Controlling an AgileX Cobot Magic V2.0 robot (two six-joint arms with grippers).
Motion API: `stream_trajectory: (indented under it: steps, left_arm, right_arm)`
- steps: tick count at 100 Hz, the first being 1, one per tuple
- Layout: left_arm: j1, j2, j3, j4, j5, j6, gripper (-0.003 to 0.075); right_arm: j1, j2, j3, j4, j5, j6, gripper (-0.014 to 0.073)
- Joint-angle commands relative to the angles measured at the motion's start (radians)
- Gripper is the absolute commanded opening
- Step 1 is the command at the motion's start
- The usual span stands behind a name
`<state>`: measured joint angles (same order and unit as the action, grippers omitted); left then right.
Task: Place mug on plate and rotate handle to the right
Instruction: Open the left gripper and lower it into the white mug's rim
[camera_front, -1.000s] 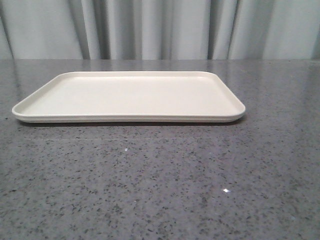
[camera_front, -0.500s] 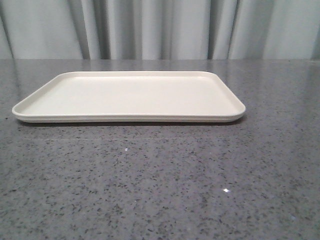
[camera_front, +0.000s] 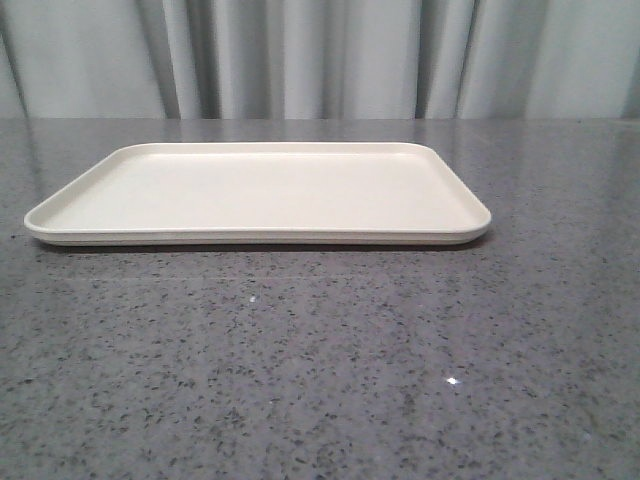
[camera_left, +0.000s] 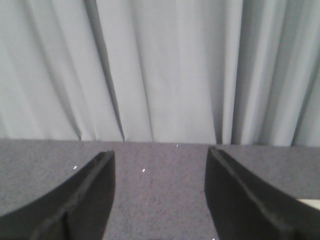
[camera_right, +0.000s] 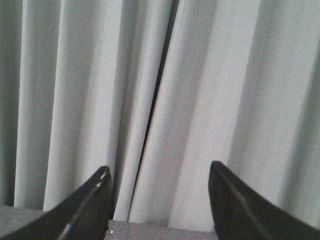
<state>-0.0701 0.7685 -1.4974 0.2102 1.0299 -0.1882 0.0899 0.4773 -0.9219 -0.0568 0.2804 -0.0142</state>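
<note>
Front view, plate (camera_front: 258, 192) alone, left end effector (camera_left: 159, 172) parted, elsewhere

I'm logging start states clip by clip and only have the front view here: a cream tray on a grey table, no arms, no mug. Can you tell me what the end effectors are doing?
Observer: The left end effector is open, its jaws spread apart with nothing between them, low over the speckled table.
Operator: And the right one?
Observer: The right end effector is open and empty too, looking at the pale curtain.
Operator: Does either wrist camera show the mug?
Observer: No. The mug appears in none of the three views; the left wrist view shows only a cream sliver beside one finger, possibly the plate.
</note>
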Motion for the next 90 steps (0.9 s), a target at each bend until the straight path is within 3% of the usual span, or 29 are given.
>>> stream_trajectory:
  steps: [1, 27, 46, 90]
  left_arm:
    - [0.002, 0.071, -0.078, 0.028, 0.048, 0.025, 0.0388]
    - [0.002, 0.221, -0.106, 0.043, 0.234, 0.088, 0.0388]
    - [0.002, 0.272, -0.073, 0.004, 0.234, 0.095, 0.0388]
    - [0.002, 0.254, 0.271, -0.026, 0.234, 0.111, 0.0388]
  right_arm:
    - [-0.004, 0.04, -0.067, -0.031, -0.039, -0.006, 0.0436]
    - [-0.004, 0.081, -0.107, -0.051, -0.036, -0.006, 0.0436]
    - [-0.004, 0.086, -0.107, -0.052, -0.019, -0.006, 0.0436]
    - [-0.004, 0.098, -0.106, -0.052, 0.031, -0.006, 0.0436]
